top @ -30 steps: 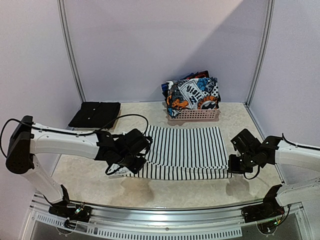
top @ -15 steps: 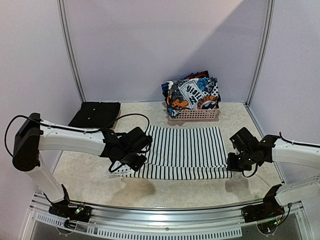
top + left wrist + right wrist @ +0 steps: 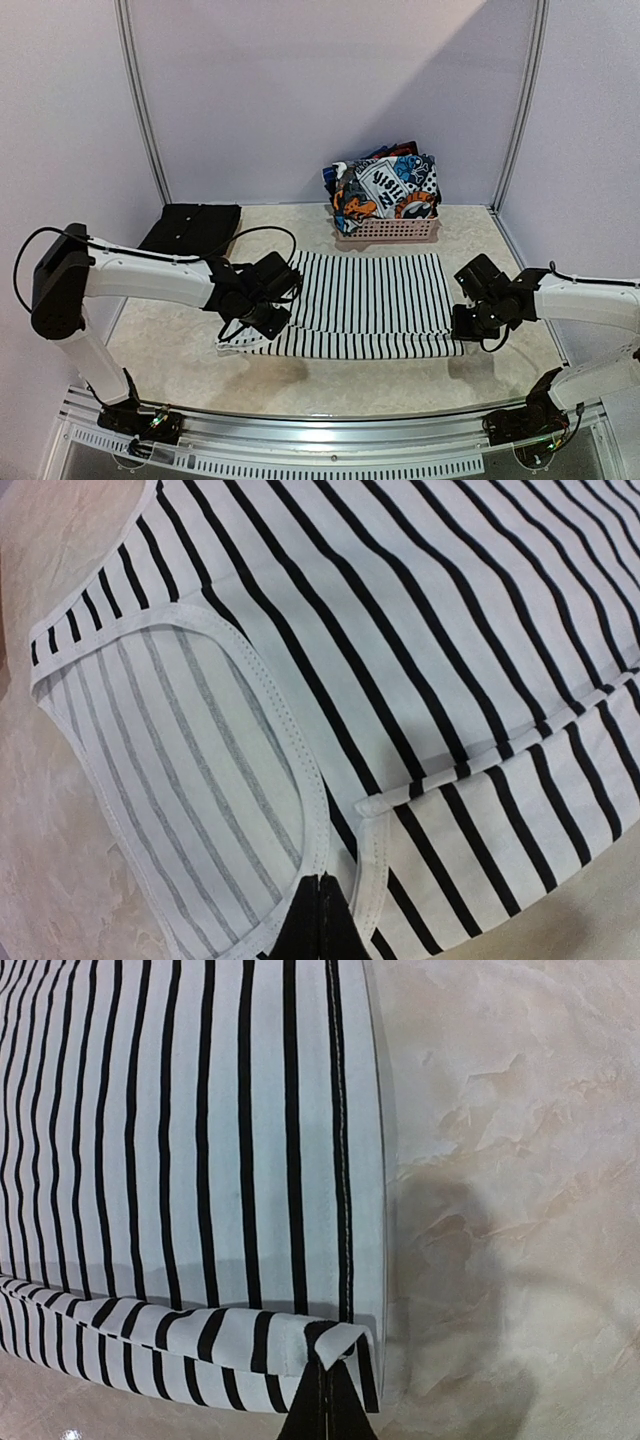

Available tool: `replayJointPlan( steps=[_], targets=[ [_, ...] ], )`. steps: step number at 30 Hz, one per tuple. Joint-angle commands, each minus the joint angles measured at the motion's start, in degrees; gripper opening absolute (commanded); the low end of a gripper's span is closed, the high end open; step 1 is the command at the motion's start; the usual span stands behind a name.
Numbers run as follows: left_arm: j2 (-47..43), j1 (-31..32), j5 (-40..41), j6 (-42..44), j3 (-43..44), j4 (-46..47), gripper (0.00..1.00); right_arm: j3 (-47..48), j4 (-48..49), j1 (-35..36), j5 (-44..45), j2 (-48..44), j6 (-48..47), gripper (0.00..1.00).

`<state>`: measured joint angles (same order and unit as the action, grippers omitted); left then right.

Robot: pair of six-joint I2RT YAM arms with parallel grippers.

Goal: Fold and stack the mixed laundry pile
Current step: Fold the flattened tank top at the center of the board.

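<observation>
Bare counter (image 3: 340,385) along the near edge and at back right
The striped shirt (image 3: 370,305) covers the middle; just behind it a heaped pink basket (image 3: 385,231) stands against the back wall, and a folded black garment (image 3: 190,228) fills the back-left corner.

You had the striped garment (image 3: 370,305) as matt, fine-knit cloth with stitched hems, on a bench (image 3: 380,385) of smooth, mottled stone-like finish with a faint sheen. Your basket (image 3: 385,231) looked like pink plastic; the black garment (image 3: 190,228) was matt cloth.
</observation>
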<state>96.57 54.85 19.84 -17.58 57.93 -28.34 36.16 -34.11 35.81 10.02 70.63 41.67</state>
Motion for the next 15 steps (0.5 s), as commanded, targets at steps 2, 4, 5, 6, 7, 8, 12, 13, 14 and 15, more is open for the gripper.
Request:
replayJointPlan(
  steps=[2, 4, 5, 6, 7, 8, 12, 13, 14, 15],
  targets=[
    [1.21, -1.3, -0.95, 0.22, 0.53, 1.48, 0.0, 0.6, 1.64, -0.95, 1.78, 1.05, -0.66, 0.0],
    [1.41, -1.49, -1.07, 0.16, 0.52, 1.62, 0.0, 0.45, 1.95, -1.07, 1.84, 1.56, -0.79, 0.0],
    [1.54, -1.56, -1.04, 0.18, 0.47, 1.75, 0.0, 0.36, 2.08, -1.13, 1.84, 1.73, -0.84, 0.0],
    [1.65, -1.59, -1.09, 0.1, 0.51, 1.8, 0.0, 0.32, 2.23, -1.2, 1.84, 2.07, -0.88, 0.0],
    [1.77, -1.65, -1.11, 0.07, 0.52, 1.87, 0.0, 0.24, 2.42, -1.26, 1.84, 2.28, -0.89, 0.0],
    [1.87, -1.67, -1.11, -0.03, 0.52, 1.96, 0.0, 0.23, 2.61, -1.31, 1.84, 2.46, -0.89, 0.0],
    [2.39, -1.75, -1.1, -0.34, 0.44, 2.31, 0.0, 0.4, 3.19, -1.53, 1.84, 3.14, -0.89, 0.0],
    [2.5, -1.76, -1.08, -0.42, 0.43, 2.42, 0.0, 0.47, 3.22, -1.53, 1.84, 3.4, -0.89, 0.01],
    [2.59, -1.76, -1.11, -0.53, 0.43, 2.47, 0.0, 0.55, 3.32, -1.61, 1.84, 3.6, -0.89, 0.02],
    [2.67, -1.76, -1.09, -0.57, 0.43, 2.57, 0.0, 0.64, 3.5, -1.67, 1.85, 3.91, -0.97, 0.03]
  ],
)
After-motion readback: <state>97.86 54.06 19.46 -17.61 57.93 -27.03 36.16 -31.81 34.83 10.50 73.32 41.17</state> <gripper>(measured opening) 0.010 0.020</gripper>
